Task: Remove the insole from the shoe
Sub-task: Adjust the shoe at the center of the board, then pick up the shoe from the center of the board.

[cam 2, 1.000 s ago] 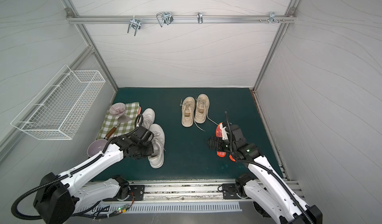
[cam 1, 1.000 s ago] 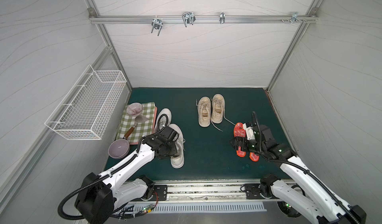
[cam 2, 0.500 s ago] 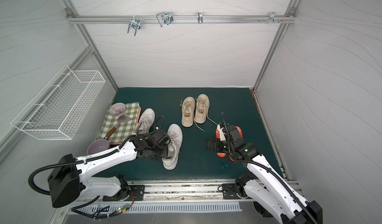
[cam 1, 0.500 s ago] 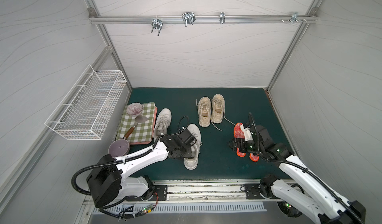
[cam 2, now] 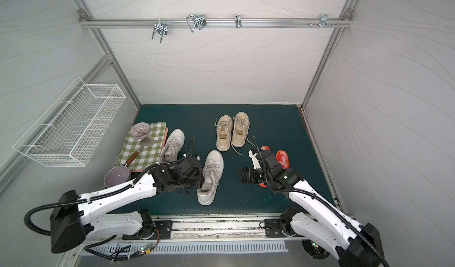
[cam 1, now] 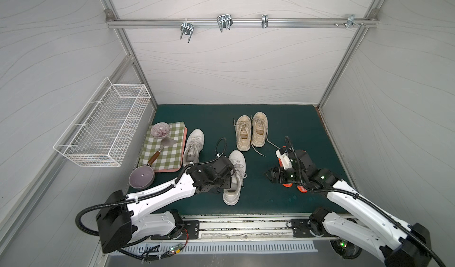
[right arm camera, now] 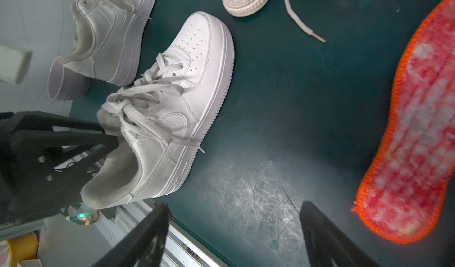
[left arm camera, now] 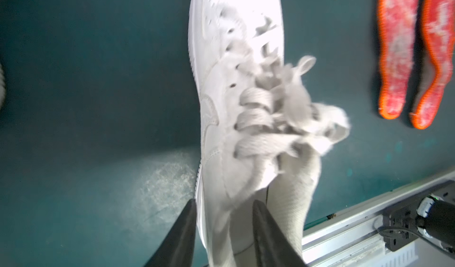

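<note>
Left pincer (left arm camera: 224, 204) straddles the collar of the white leather lace-up sneaker (cam 1: 236, 164); grip cannot be told. Right pincer (right arm camera: 235, 204) is spread and empty. Hazard: the unrestrained sneaker lifts with its insole.

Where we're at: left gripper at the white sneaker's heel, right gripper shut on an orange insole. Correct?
No: the right gripper is open and holds nothing. The right wrist view shows its jaws apart over the bare green mat, the orange insole lying beside them. The left gripper is at the heel of the white sneaker, as stated.
</note>
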Robot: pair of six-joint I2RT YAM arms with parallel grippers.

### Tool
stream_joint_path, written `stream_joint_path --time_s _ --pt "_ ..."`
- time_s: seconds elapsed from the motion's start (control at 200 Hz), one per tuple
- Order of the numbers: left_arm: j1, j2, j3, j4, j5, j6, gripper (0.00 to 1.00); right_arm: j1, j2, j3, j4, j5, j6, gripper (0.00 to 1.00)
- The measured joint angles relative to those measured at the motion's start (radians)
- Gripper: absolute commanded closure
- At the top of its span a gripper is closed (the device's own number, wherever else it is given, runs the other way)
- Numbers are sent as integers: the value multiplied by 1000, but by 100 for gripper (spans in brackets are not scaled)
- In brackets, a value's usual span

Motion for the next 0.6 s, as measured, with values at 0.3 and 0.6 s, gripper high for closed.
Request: stream_joint_path --time_s 0.3,0.6 --pt "85 -53 -82 114 73 94 55 4 194 50 55 -37 -44 35" --pt "85 56 -63 170 99 155 73 45 328 110 124 -48 -63 43"
